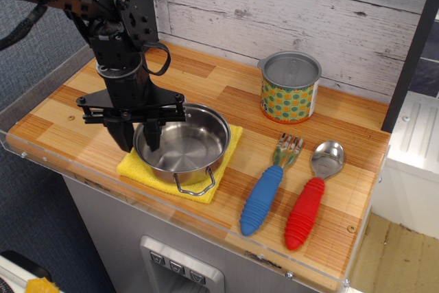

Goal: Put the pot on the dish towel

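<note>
The shiny steel pot (184, 143) sits upright on the yellow dish towel (140, 169), which shows around its left, front and right sides. One wire loop handle points toward the front edge. My gripper (138, 138) hangs over the pot's left rim. Its fingers are apart, one inside the pot and one outside it, and they do not look clamped on the rim.
A tin can (290, 88) with an orange-green dotted label stands at the back right. A blue-handled fork (269, 188) and a red-handled spoon (310, 199) lie to the right of the towel. A clear rim edges the wooden counter (75, 111).
</note>
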`<move>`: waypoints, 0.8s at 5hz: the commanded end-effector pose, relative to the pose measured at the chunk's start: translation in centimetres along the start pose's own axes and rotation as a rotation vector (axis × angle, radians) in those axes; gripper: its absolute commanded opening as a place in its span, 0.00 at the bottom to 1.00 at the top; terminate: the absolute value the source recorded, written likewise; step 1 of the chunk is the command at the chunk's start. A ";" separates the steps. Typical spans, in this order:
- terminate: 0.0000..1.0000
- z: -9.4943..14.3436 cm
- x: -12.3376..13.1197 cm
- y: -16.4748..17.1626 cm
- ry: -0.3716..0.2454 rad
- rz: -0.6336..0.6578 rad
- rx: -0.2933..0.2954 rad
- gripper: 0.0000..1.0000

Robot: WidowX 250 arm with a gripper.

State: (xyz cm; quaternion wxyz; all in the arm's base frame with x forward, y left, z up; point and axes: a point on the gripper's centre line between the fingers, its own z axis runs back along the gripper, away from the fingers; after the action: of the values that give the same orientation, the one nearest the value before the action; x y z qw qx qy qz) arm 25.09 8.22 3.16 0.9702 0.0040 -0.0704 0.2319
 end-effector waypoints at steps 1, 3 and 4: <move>0.00 3.9 2.2 0.4 -0.092 0.003 -0.001 1.00; 0.00 6.7 4.3 -0.2 -0.094 0.009 0.068 1.00; 0.00 7.5 5.4 -1.5 -0.123 -0.065 0.063 1.00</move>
State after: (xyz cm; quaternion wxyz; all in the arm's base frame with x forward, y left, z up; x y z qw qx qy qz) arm 29.40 8.48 10.40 0.9722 0.0493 -0.1086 0.2014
